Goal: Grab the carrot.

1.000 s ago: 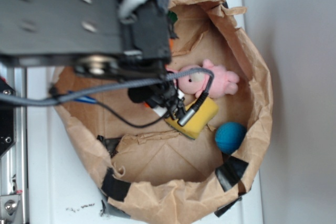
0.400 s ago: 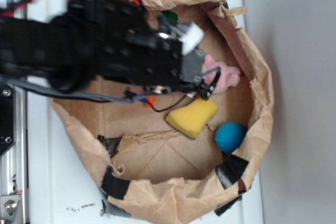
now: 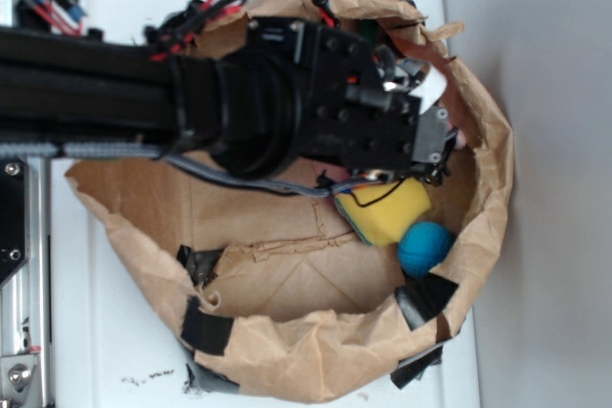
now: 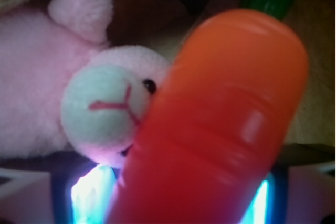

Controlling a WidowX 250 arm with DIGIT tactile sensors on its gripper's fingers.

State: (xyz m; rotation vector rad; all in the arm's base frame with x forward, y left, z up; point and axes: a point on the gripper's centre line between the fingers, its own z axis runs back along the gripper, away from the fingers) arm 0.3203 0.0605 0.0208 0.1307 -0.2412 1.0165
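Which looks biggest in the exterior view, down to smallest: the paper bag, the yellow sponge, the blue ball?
1. Paper bag: by far the largest; it holds the other two.
2. Yellow sponge: looks larger than the ball, though the arm covers part of it.
3. Blue ball: the smallest.

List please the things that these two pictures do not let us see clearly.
- Carrot: its tip runs off the wrist view's bottom edge; hidden by the arm in the exterior view.
- Pink bunny: partly behind the carrot; almost fully hidden by the arm outside.
- The fingers: only partly visible at the bottom of the wrist view, so open or shut is unknown.
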